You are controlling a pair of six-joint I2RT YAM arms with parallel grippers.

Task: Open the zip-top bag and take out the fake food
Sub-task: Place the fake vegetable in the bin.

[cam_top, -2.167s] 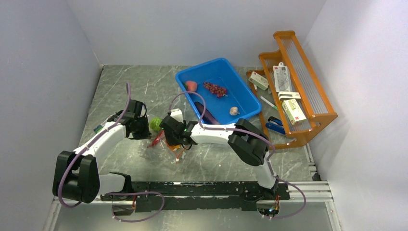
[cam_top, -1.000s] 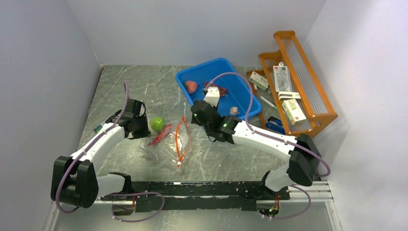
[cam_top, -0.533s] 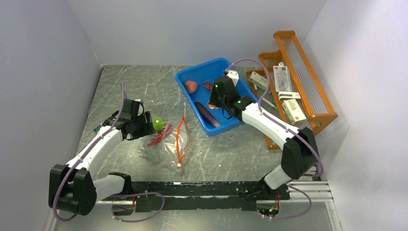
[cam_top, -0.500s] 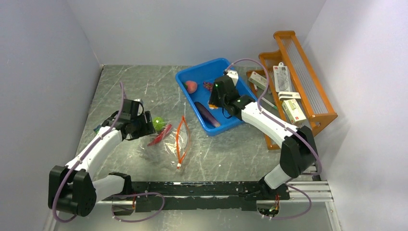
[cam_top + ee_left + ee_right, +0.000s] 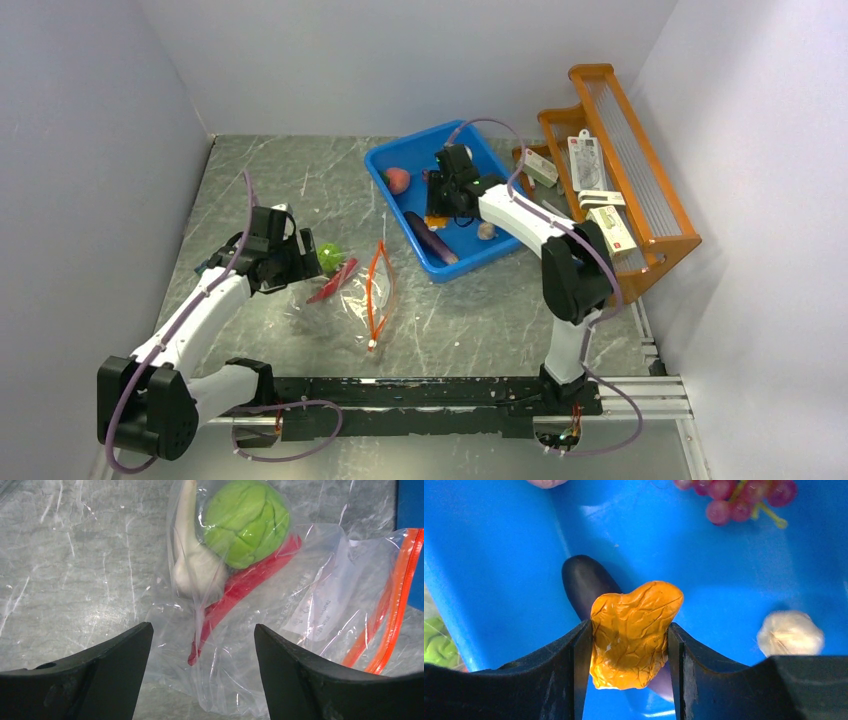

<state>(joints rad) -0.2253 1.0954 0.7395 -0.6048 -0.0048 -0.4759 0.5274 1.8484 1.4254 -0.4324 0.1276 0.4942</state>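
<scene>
The right gripper [image 5: 626, 647] has carried the orange piece [image 5: 636, 622] over the blue bin [image 5: 482, 150] and is clamped on it. Left of the bin, the left gripper [image 5: 202, 647] has sprung wide and empty. The zip-top bag [image 5: 320, 595] apparently still holds the green ball [image 5: 246, 522].

On my overhead feed the grey marbled worktop [image 5: 300, 180] carries a blue plastic bin [image 5: 388, 160] at far centre. Just right of it, touching or nearly so, an orange wooden rack [image 5: 668, 238] stands against the right wall. On its shelves I see a white carton with red print [image 5: 610, 232], a flat white packet [image 5: 585, 160] and a smaller box [image 5: 538, 167]. A blue object, possibly a stapler [image 5: 572, 262], lies at its near-left foot.
</scene>
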